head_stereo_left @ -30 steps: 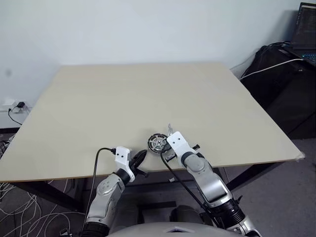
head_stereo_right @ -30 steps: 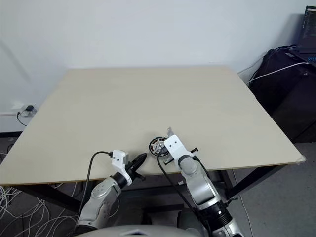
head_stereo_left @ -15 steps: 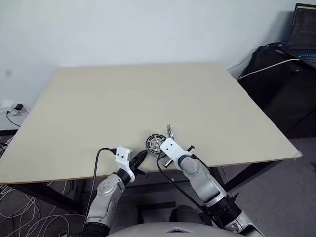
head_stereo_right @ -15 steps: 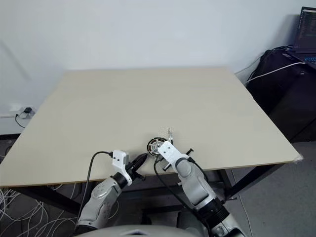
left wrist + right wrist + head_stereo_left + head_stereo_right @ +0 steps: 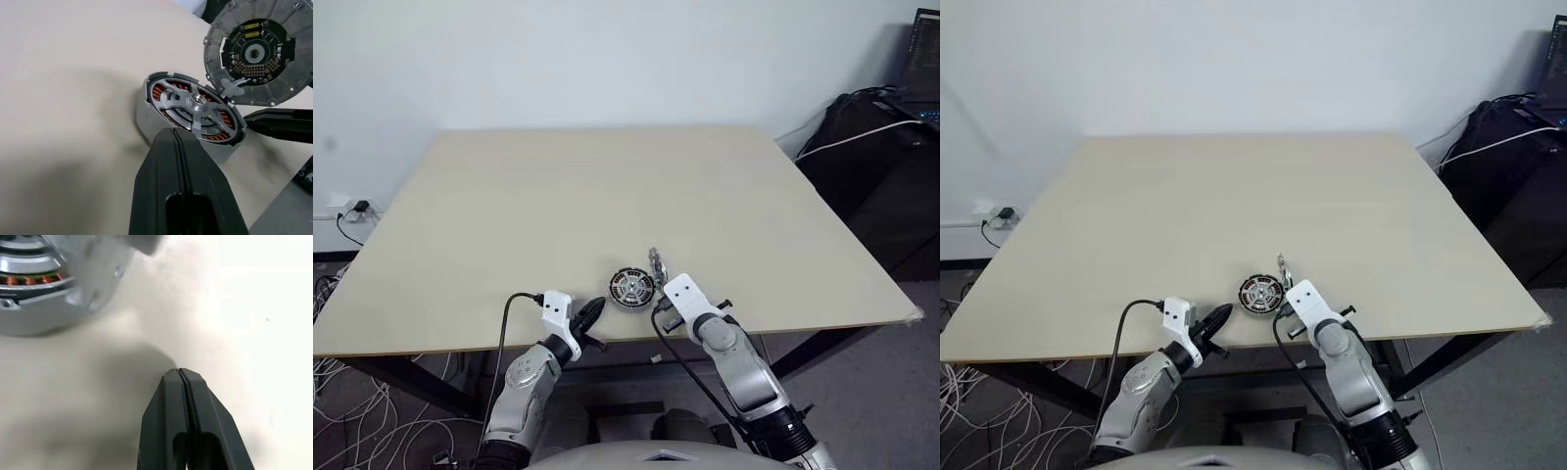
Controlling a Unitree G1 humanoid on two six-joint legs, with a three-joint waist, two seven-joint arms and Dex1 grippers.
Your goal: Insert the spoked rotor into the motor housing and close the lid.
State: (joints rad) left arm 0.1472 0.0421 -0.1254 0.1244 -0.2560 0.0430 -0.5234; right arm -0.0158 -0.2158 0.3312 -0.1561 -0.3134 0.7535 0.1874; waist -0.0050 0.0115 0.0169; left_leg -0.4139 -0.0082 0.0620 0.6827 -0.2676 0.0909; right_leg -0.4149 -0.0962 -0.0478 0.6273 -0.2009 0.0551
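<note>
Copper windings show between the thin spokes of the flat silver rotor point(image 5: 195, 105), which already sits inside the round dark motor housing point(image 5: 631, 288), low and just left of centre in the head view, near the front edge of the pale wooden table point(image 5: 607, 196). Hinged to the housing's right side, the round silver-grey metal lid point(image 5: 257, 54) stands tipped up and open; in the left wrist view its inner face shows a small circuit board, and it leans away to the upper right of the rotor.

Both pincers have their black fingers pressed together and hold nothing. The left gripper point(image 5: 591, 310) points up and to the right at the housing from the lower left, tip close to the housing wall in its wrist view but, as far as I can tell, not touching. The right gripper point(image 5: 182, 377) sits just right of the housing, on the lid's side, with bare table beyond its tip.

My judgement: insertion looks done, and closing the lid remains. That turns on the lid lying to the right of the housing and needing to swing leftward and down over the rotor, so the right arm looks better placed to push it, with the left able to brace the housing.
</note>
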